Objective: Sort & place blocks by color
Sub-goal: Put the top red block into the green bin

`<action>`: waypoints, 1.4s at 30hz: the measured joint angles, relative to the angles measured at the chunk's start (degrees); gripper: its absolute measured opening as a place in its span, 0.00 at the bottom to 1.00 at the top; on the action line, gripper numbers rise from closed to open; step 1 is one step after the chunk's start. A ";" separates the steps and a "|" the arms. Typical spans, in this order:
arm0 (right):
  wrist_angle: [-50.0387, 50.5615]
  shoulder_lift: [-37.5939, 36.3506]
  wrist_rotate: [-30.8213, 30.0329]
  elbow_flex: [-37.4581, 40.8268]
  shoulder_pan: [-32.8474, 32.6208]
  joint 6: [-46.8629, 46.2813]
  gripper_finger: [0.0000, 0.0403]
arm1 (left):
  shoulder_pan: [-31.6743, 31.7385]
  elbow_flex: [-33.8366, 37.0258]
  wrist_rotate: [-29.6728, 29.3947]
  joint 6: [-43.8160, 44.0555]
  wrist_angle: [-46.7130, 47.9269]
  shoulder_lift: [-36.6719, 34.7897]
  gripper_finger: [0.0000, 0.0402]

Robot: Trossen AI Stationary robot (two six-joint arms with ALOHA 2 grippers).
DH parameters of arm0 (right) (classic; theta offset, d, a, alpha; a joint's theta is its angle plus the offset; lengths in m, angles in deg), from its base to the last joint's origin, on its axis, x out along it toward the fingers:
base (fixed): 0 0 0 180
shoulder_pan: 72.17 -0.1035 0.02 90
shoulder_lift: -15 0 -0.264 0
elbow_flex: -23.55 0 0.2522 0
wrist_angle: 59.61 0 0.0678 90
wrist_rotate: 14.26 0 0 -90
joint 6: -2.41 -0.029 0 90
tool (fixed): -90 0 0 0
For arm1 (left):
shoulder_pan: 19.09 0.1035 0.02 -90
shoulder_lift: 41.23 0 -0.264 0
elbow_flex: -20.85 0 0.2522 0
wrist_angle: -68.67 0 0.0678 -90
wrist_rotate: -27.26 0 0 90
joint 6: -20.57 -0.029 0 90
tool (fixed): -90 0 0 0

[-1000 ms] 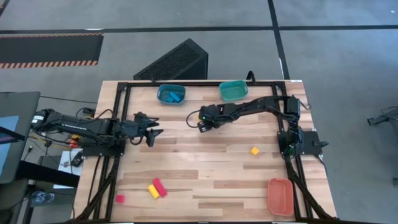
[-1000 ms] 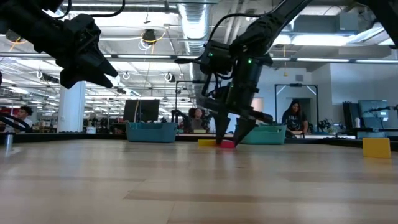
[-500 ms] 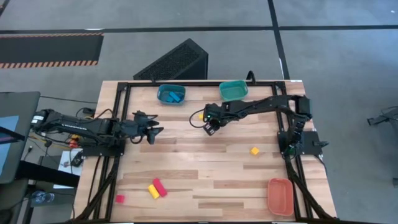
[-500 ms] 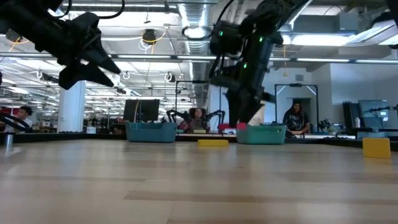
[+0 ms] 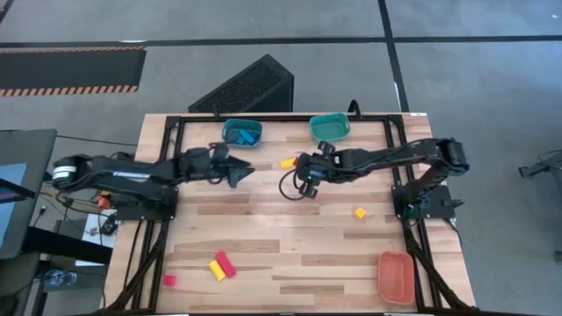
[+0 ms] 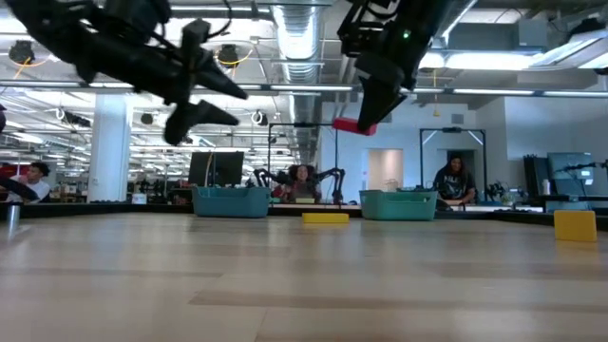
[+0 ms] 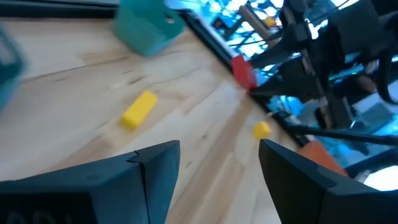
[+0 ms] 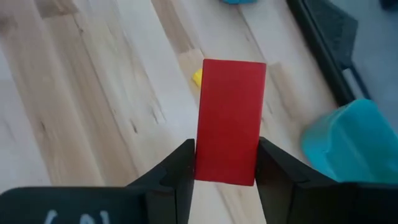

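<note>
My right gripper (image 8: 227, 163) is shut on a red bar block (image 8: 230, 118), high above the table's middle (image 6: 353, 125). Below it a yellow bar block (image 5: 287, 162) lies flat on the wood. My left gripper (image 5: 244, 173) hovers open and empty left of that bar, in front of the blue bin (image 5: 241, 132); its two fingers (image 7: 155, 168) stop short of the yellow bar (image 7: 138, 110). A yellow cube (image 5: 359, 212) lies toward the right. A red bar and a yellow bar (image 5: 221, 266) and a red cube (image 5: 169, 280) lie near the front left. My right gripper pinches the red bar's two long sides (image 8: 205, 163) between its two fingers, at the end nearer the wrist. The rest of the bar sticks out past the fingertips. The fingers slant down from the table's right. The bar hangs tilted, clear of the table (image 6: 347, 126).
The blue bin with blue blocks and a teal bin (image 5: 330, 128) stand along the far edge. An orange bin (image 5: 395, 276) stands at the front right corner. A black frame (image 5: 176, 123) rims the table. People and desks show in the room beyond.
My right gripper has closed on the red bar beside the yellow bar, lifted it clear and high above the table, rolled, and shifted a little toward the right. The yellow bar has stayed put. My left gripper has swung toward the table's right and far side, staying open.
</note>
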 joint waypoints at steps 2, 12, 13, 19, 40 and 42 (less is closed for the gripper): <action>1.87 -0.53 -1.41 0.00 -0.33 0.04 0.38 | 1.76 -2.52 2.24 0.02 -2.05 4.10 0.52; 8.01 -4.84 -3.86 0.00 -0.05 3.03 0.36 | 6.66 -18.18 11.64 -4.91 -1.59 18.51 0.52; 8.51 -5.57 -3.86 0.00 -0.05 3.27 0.36 | 7.16 -19.56 13.62 -5.57 -1.51 19.64 0.52; 11.91 -9.24 -7.13 0.00 0.56 5.07 0.35 | 9.42 -26.44 17.97 -5.58 -1.60 25.58 0.52; 11.65 -12.36 -6.93 -0.02 4.24 10.81 0.35 | 11.07 -41.86 27.16 -5.93 -1.45 39.83 0.52; 11.30 -12.36 -6.78 -0.02 6.07 11.48 0.34 | 11.08 -41.86 27.39 -5.81 -1.43 39.83 0.52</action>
